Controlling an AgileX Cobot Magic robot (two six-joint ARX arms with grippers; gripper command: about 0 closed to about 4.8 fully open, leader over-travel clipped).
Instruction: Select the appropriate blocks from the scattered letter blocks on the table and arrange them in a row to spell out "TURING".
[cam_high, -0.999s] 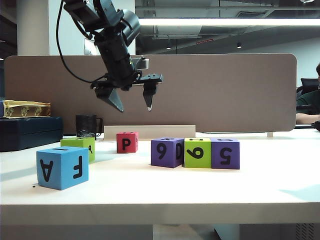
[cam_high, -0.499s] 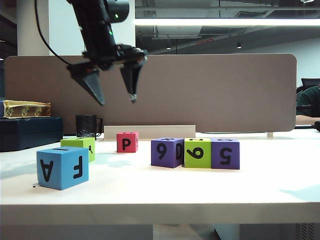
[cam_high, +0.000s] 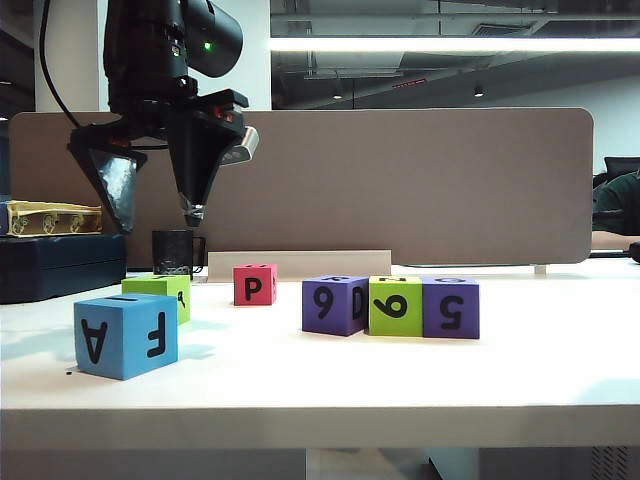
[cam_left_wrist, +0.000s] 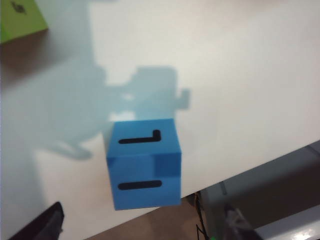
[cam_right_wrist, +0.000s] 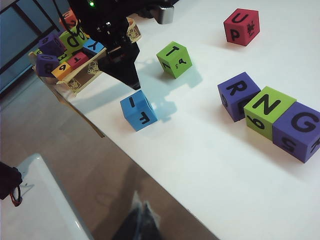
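Observation:
My left gripper (cam_high: 157, 215) hangs open and pointing down, well above the blue letter block (cam_high: 125, 335) and the lime green T block (cam_high: 158, 293) on the left of the table (cam_high: 320, 385). In the left wrist view the blue block (cam_left_wrist: 144, 164) lies below and between the spread fingers (cam_left_wrist: 46, 225), near the table edge. A red P block (cam_high: 254, 284) stands further back. Purple (cam_high: 335, 304), green (cam_high: 395, 305) and purple (cam_high: 450, 306) blocks form a touching row, reading R (cam_right_wrist: 237, 95), N (cam_right_wrist: 266, 111), G (cam_right_wrist: 301, 130) on top. My right gripper (cam_right_wrist: 141, 220) is shut and empty, off the table's edge.
A black mug (cam_high: 173, 251) stands behind the green block. A yellow box (cam_right_wrist: 75, 50) of spare letter blocks rests on a dark case (cam_high: 60, 265) at the far left. A brown-grey divider panel (cam_high: 420, 180) closes off the back.
The left arm has swung left and its gripper has turned to point straight down over the blue and green blocks, still open. No block has moved.

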